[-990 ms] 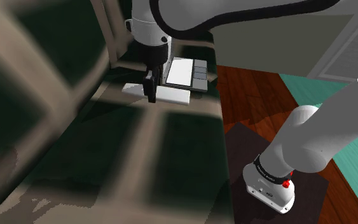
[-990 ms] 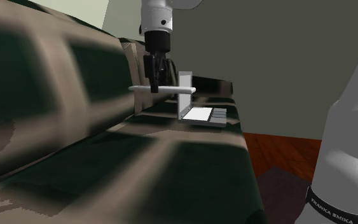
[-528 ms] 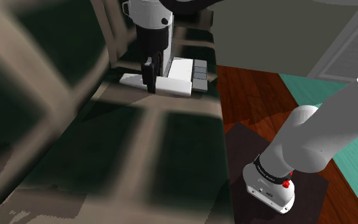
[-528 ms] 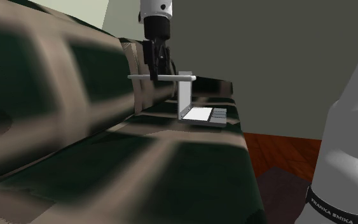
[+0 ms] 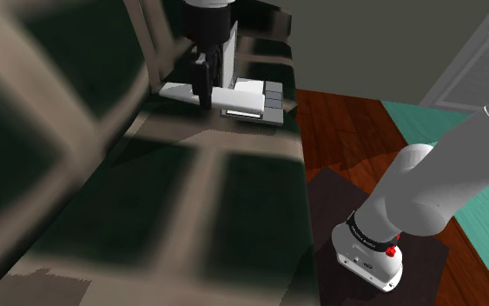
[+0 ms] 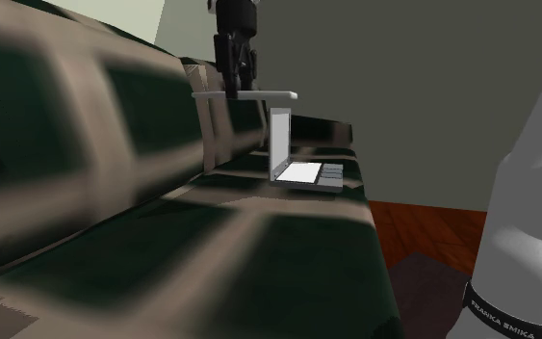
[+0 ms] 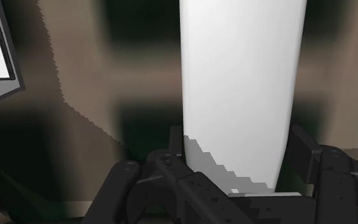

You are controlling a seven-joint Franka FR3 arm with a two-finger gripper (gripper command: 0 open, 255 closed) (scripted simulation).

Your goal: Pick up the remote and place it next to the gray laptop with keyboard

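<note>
The all-black claw (image 6: 232,85) grips a plain white, flat, bar-shaped remote (image 6: 249,94) between its 2 fingers. In the wrist view both fingers press against the long sides of the bar. The remote hangs level in the air, clear of the seat of the dark green and tan checked sofa (image 5: 190,191). It sits just above the upright screen of the open pale grey laptop with keyboard (image 6: 302,174), which rests at the far end of the seat.
</note>
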